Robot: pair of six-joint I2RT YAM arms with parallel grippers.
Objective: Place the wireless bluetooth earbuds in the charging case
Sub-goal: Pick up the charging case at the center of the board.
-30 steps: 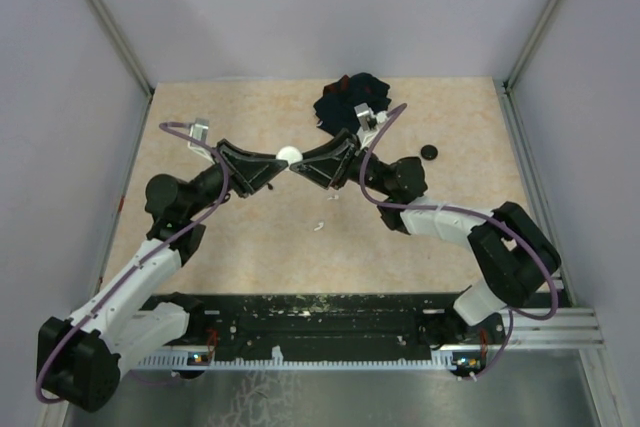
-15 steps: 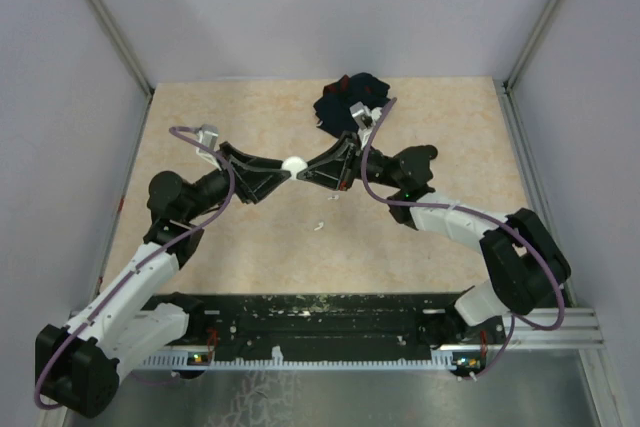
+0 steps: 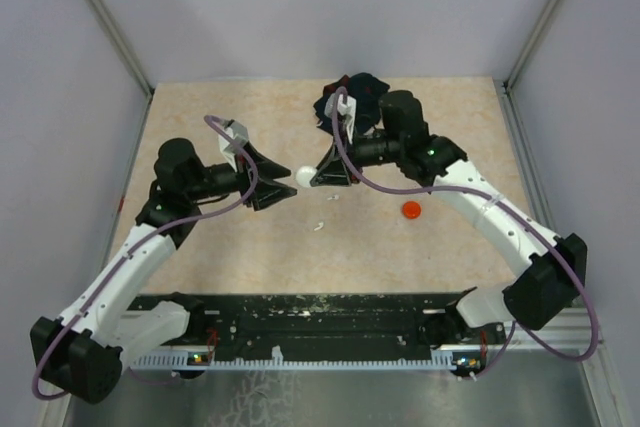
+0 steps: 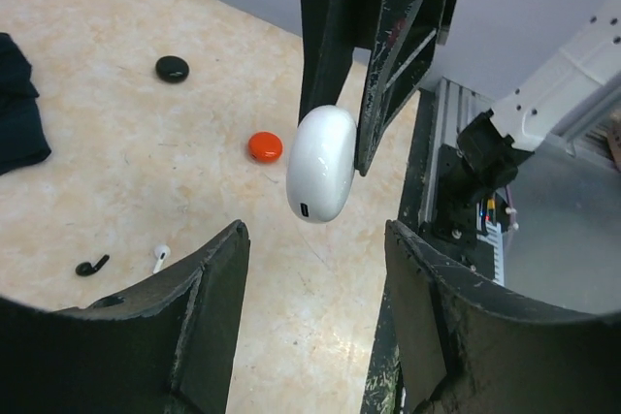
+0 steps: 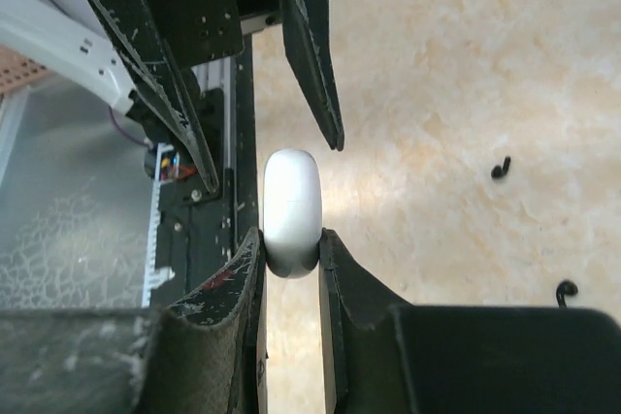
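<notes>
A second ago both claws met at the white charging case point(image 5: 291, 199); now the left gripper point(image 4: 312, 244) has backed away from it, its fingers spread wide and apart from the case, which hangs just beyond their tips. The right gripper point(image 5: 289, 239) alone pinches the case on edge between its two fingers, above the table point(image 3: 200, 127). The right arm has swung up and back, so its elbow now sits near the dark cloth point(image 3: 362, 92) and an orange-red puck point(image 3: 410, 210) has come into sight. That arm arcs from its base round the right side, with the wrist pointing left toward the centre. The left arm reaches forward and bends right, facing it. A white earbud point(image 4: 160, 257) and a black earbud point(image 4: 92, 265) lie loose on the table beneath, close together; a black puck point(image 4: 172, 68) rests farther off.
</notes>
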